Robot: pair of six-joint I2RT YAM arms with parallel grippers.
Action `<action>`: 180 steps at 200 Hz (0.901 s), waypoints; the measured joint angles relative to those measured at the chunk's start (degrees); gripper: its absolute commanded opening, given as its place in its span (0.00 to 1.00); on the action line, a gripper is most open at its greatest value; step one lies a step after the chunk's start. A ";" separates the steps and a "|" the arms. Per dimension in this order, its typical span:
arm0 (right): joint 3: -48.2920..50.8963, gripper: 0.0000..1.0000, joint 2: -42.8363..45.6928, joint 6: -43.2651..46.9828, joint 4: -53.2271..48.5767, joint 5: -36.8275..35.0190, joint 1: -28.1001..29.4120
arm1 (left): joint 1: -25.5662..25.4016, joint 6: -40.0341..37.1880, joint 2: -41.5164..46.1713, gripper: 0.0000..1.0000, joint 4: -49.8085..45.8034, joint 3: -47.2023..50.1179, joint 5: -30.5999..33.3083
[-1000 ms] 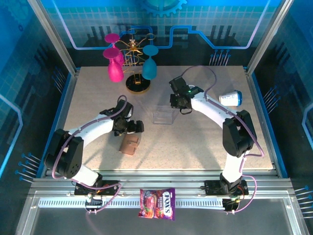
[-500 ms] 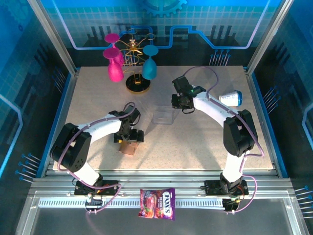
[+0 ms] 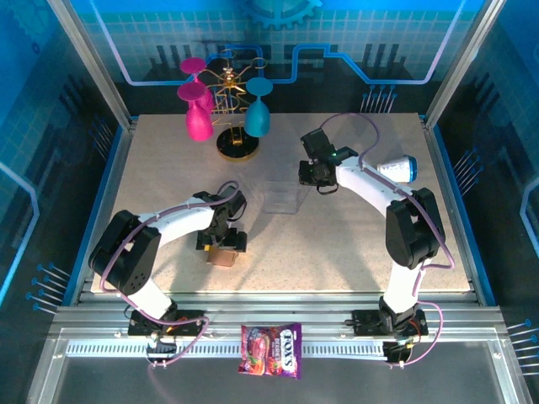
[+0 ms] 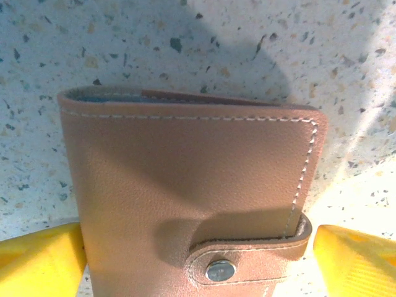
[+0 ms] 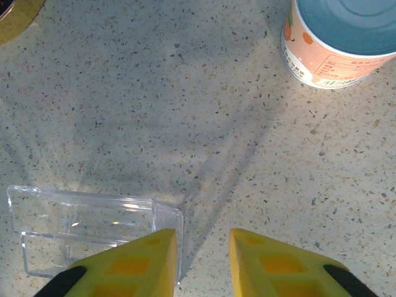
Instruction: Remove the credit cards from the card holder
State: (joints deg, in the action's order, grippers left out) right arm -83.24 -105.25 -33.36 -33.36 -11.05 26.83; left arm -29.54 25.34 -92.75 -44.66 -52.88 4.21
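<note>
The card holder (image 4: 185, 179) is a tan-brown leather wallet lying flat on the speckled table, folded shut with its snap strap fastened. From above, the card holder (image 3: 224, 256) sits left of centre near the front. My left gripper (image 3: 223, 244) is low over it. In the left wrist view the left gripper (image 4: 198, 250) stands open, one yellow finger (image 4: 37, 260) on each side of the wallet, close to its edges. The credit cards are hidden. My right gripper (image 3: 315, 175) hovers behind the table's middle. In the right wrist view the right gripper (image 5: 203, 247) is narrowly open over bare table.
A clear plastic box (image 3: 282, 198) stands mid-table; the clear plastic box (image 5: 80, 226) lies just left of my right fingers. A can (image 3: 397, 169) stands at the right. A gold stand with pink and teal glasses (image 3: 232, 126) is at the back. A candy bag (image 3: 271, 349) rests on the front rail.
My left gripper has come down toward the front and settled over the wallet, jaws narrowing slightly. My right gripper has drifted a little to the right.
</note>
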 measured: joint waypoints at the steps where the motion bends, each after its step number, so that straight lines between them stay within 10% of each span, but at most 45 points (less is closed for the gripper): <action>1: 0.04 0.30 0.02 0.00 0.00 0.00 -0.02 | 0.00 0.00 0.00 0.91 -0.04 0.00 0.02; 180: 10.19 0.31 9.79 2.01 2.16 3.50 -4.35 | -14.45 9.29 -6.25 0.81 -1.57 -10.88 0.98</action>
State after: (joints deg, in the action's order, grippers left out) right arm -73.06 -95.46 -31.35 -31.20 -7.55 22.48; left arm -43.99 34.63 -99.00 -46.24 -63.77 5.19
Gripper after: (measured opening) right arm 0.306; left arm 0.813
